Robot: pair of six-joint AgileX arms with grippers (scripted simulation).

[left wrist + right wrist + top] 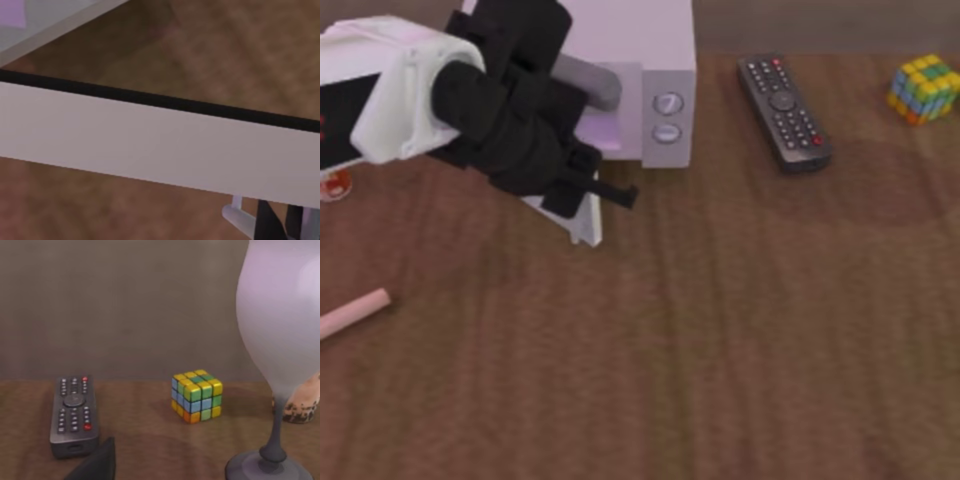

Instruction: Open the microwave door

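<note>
The white microwave [640, 40] stands at the back middle of the table, its two silver knobs [667, 103] facing front. The microwave door [585, 228] is swung out toward the front left, and the pale purple inside [605, 130] shows. My left gripper [610, 190] is at the door's free edge. In the left wrist view the door's edge is a white band [150, 135], and black fingers [270, 222] close round its slim handle [239, 216]. My right gripper [97, 465] is parked out of the top view, low over the table well in front of the remote.
A black remote [783, 98] lies right of the microwave and a colourful cube [923, 88] sits at the far right. A pink stick [352, 312] lies at the left edge. A pale goblet [280, 340] stands close to the right wrist camera.
</note>
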